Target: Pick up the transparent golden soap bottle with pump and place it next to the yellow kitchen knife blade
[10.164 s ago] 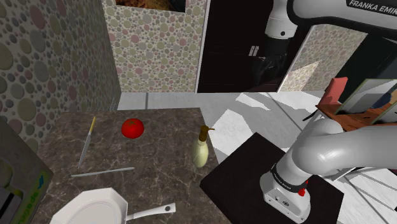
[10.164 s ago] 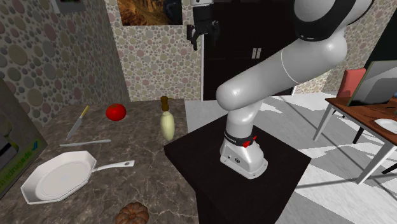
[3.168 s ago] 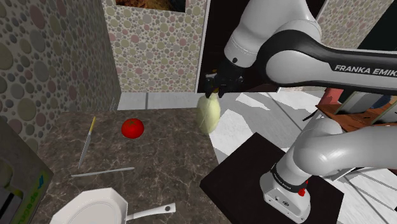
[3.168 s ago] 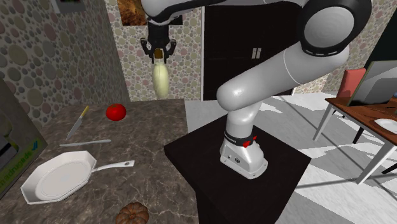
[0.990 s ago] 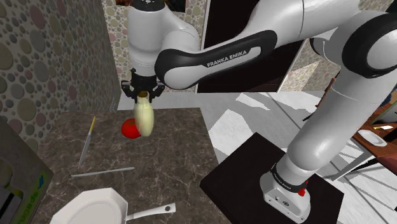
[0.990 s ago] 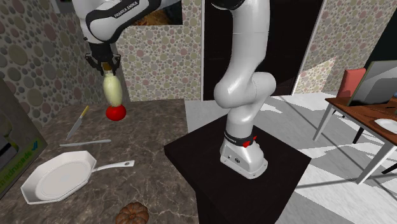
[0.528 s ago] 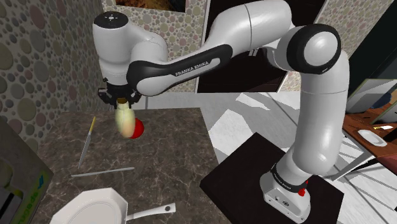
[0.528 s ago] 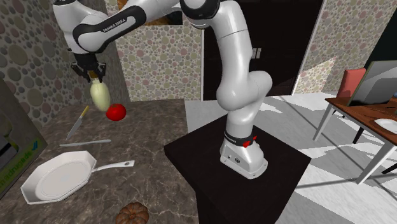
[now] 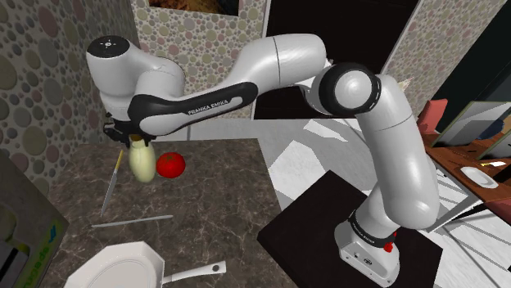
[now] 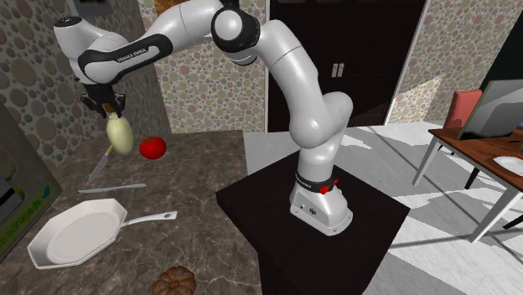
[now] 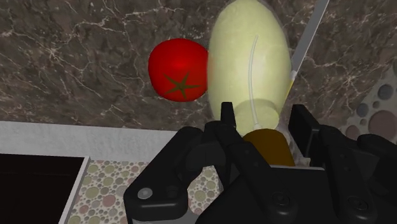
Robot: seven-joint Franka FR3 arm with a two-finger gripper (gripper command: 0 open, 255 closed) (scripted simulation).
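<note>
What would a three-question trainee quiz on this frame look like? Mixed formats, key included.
1. True or false: the soap bottle stands on the counter, free of the hand.
2. The hand is: A open; B shut on the soap bottle; C shut on nothing.
3. Fill in: the red thing lying on the counter near the knife is a ____.
Key: 1 false, the hand clasps its neck. 2 B. 3 tomato.
</note>
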